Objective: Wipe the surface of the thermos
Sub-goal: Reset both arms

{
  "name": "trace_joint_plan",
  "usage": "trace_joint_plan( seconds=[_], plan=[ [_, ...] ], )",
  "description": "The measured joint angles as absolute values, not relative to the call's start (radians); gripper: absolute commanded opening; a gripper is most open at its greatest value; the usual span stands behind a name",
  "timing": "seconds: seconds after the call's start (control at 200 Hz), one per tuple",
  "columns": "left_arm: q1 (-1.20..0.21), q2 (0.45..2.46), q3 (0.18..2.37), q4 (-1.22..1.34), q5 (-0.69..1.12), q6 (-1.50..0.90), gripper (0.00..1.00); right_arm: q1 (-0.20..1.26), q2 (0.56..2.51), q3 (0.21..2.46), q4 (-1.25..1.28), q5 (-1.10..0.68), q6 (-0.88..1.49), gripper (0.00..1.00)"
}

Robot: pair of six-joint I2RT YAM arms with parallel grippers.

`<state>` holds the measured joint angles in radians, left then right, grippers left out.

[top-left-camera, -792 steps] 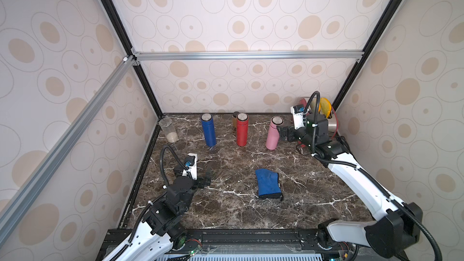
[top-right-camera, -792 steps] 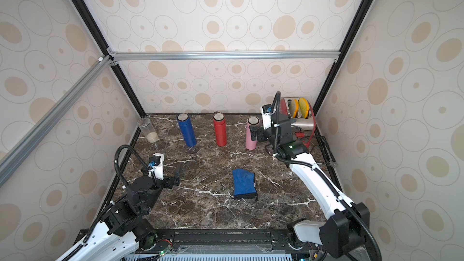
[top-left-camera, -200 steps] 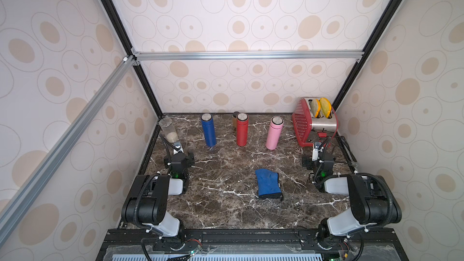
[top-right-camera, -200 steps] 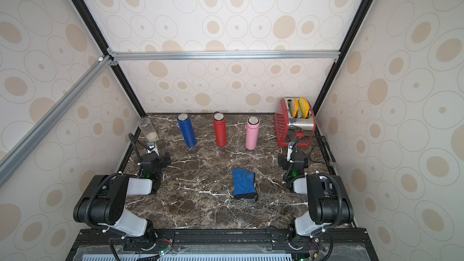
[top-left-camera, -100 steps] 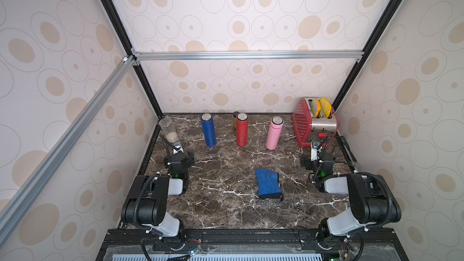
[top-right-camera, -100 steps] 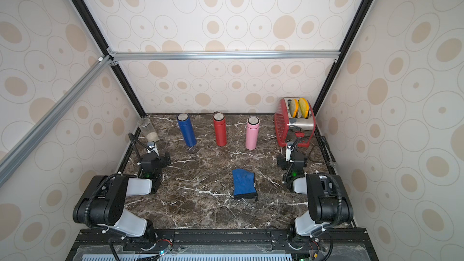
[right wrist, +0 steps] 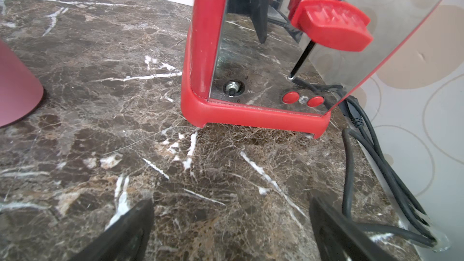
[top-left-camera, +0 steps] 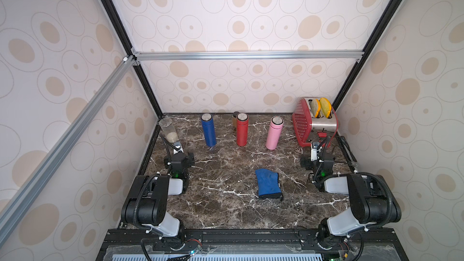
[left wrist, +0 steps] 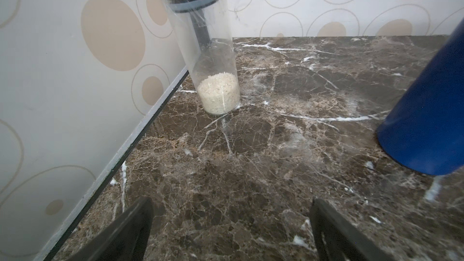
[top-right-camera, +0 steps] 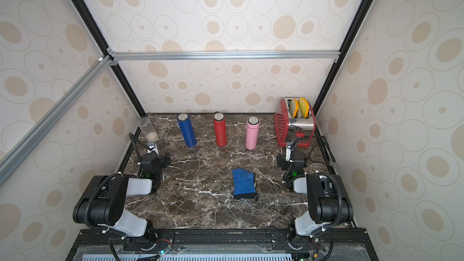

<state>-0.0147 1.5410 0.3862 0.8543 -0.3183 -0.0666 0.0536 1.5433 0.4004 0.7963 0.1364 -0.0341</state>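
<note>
Three thermoses stand upright in a row at the back in both top views: blue (top-left-camera: pixel 208 131) (top-right-camera: pixel 187 131), red (top-left-camera: pixel 242 130) (top-right-camera: pixel 220 130) and pink (top-left-camera: pixel 274 134) (top-right-camera: pixel 251 134). A crumpled blue cloth (top-left-camera: pixel 268 184) (top-right-camera: pixel 244 184) lies on the marble in the middle, touched by nothing. My left gripper (top-left-camera: pixel 179 158) (left wrist: pixel 231 204) rests low at the left side, open and empty, with the blue thermos (left wrist: pixel 424 121) off to one side ahead. My right gripper (top-left-camera: pixel 316 161) (right wrist: pixel 231 204) rests low at the right side, open and empty, facing the toaster; the pink thermos (right wrist: pixel 15 91) shows at the frame edge.
A red and steel toaster (top-left-camera: pixel 315 121) (right wrist: pixel 251 46) holding two slices stands in the back right corner, its black cable (right wrist: pixel 364 146) running along the right wall. A clear jar of rice (top-left-camera: pixel 169 129) (left wrist: pixel 213 71) stands back left. A small brown container (top-left-camera: pixel 235 119) hides behind the red thermos.
Four seconds ago both arms were stretched out, the right gripper beside the pink thermos. They have since folded back to the sides. Over the last second nothing visibly moves.
</note>
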Motion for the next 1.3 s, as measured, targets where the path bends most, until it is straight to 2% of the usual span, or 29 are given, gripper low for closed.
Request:
trace_joint_plan(
  seconds=[0.295, 1.302],
  plan=[
    [-0.015, 1.541, 0.386, 0.851, -0.318, -0.067, 0.99, 0.053, 1.490, 0.398, 0.794, 0.016, -0.076, 1.00],
    [-0.015, 1.541, 0.386, 0.851, -0.318, -0.067, 0.99, 0.049, 1.526, 0.399, 0.792, 0.050, -0.064, 1.00]
  ],
)
